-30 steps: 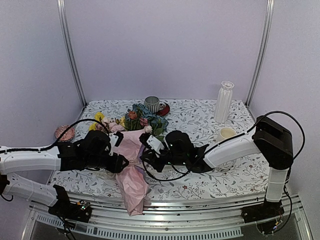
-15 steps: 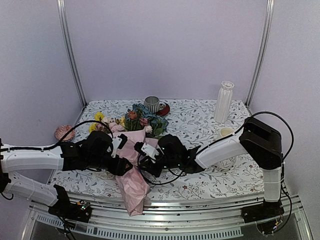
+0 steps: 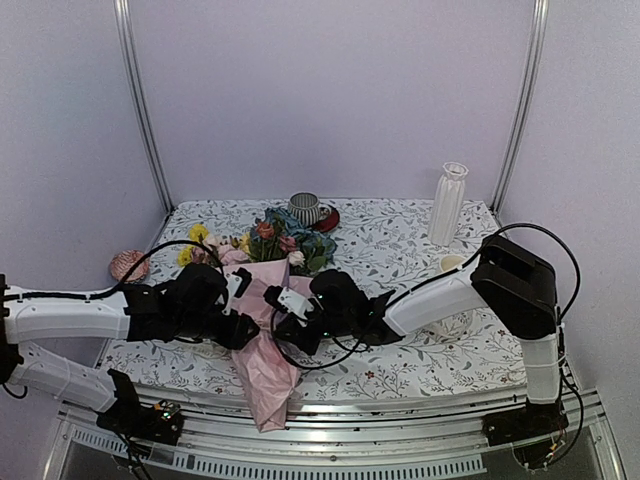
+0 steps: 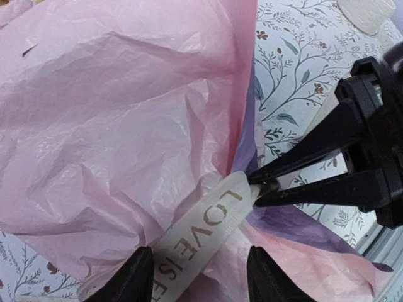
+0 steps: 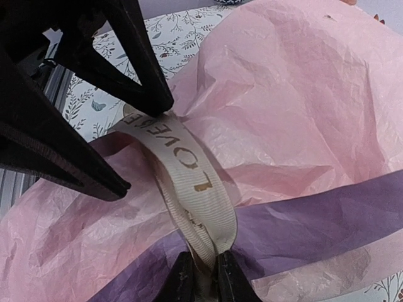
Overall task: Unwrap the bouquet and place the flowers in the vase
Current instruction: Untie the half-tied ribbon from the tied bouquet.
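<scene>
**Step in hand:** untying. The bouquet [image 3: 266,310] lies on the tabletop [image 3: 400,232] at lower centre-left of the top view. Its flowers [image 3: 282,240] point toward the upper frame, and the tail of the paper [image 4: 113,126] hangs over the bottom edge. The ribbon [image 4: 203,231] is still wound round the paper, so no stem is free. The vase [image 3: 449,203] stands at upper right, well apart, with no flowers in it.

**Jaws:**
- The right jaws are pressed together on a ribbon end. They show at the bottom centre of the right wrist view and at the right of the left wrist view.
- The left jaws are spread. The ribbon runs between them without being gripped.

**Next move (judgement):**
1. Draw the pinched end steadily away from the knot.
2. Close the left jaws on the band, or use them to hold the wrap down, so that the bouquet does not drag.
3. Keep the pull gentle, because the thin paper is likely to tear.

**Change from the earlier frames:**
- The right arm has shifted toward the left of the top view, which brings its wrist closer to the bouquet.
- The right forearm now hides most of the mug [image 3: 448,262].
- The left arm and the bouquet are in about the same place.
</scene>
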You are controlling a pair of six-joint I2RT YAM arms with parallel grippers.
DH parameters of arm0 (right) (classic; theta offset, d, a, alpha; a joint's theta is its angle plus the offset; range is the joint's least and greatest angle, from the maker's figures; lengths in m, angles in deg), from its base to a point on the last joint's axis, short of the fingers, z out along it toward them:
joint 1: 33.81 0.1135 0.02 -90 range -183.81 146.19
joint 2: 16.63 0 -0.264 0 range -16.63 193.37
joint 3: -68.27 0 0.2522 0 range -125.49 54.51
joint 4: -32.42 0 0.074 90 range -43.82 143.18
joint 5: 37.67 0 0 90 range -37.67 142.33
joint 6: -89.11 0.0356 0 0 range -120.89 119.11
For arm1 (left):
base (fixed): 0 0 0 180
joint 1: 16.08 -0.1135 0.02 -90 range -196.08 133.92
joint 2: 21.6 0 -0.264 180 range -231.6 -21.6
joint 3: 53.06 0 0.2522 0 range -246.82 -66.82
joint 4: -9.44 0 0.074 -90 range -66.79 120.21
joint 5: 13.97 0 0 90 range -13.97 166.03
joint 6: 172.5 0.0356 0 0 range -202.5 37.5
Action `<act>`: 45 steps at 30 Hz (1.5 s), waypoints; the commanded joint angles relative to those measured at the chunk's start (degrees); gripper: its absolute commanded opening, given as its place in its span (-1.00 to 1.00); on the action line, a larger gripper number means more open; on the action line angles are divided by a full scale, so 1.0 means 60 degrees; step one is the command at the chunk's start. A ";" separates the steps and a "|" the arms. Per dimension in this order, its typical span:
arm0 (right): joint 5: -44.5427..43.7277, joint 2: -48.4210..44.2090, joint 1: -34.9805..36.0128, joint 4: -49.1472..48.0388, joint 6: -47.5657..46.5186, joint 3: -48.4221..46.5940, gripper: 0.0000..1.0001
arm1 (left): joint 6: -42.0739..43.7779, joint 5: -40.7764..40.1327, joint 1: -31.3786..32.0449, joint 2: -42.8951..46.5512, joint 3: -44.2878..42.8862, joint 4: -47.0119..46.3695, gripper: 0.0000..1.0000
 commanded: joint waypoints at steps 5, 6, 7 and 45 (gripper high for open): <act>-0.0208 -0.0535 0.0017 -0.0351 0.0035 0.0427 -0.93 | -0.0486 -0.1423 0.0043 0.0984 -0.0455 0.1026 -0.13; -0.0284 -0.0629 0.0017 -0.0447 0.0052 0.0537 -0.94 | -0.0547 -0.1600 0.0047 0.1144 -0.0488 0.1137 -0.16; -0.0406 -0.0744 0.0009 -0.0589 0.0056 0.0652 -0.94 | -0.0613 -0.1781 0.0045 0.1348 -0.0507 0.1231 -0.18; -0.0640 -0.1396 0.0017 -0.1150 0.0042 0.1295 -0.92 | 0.0244 -0.0613 0.0870 0.0640 -0.0565 0.0218 0.08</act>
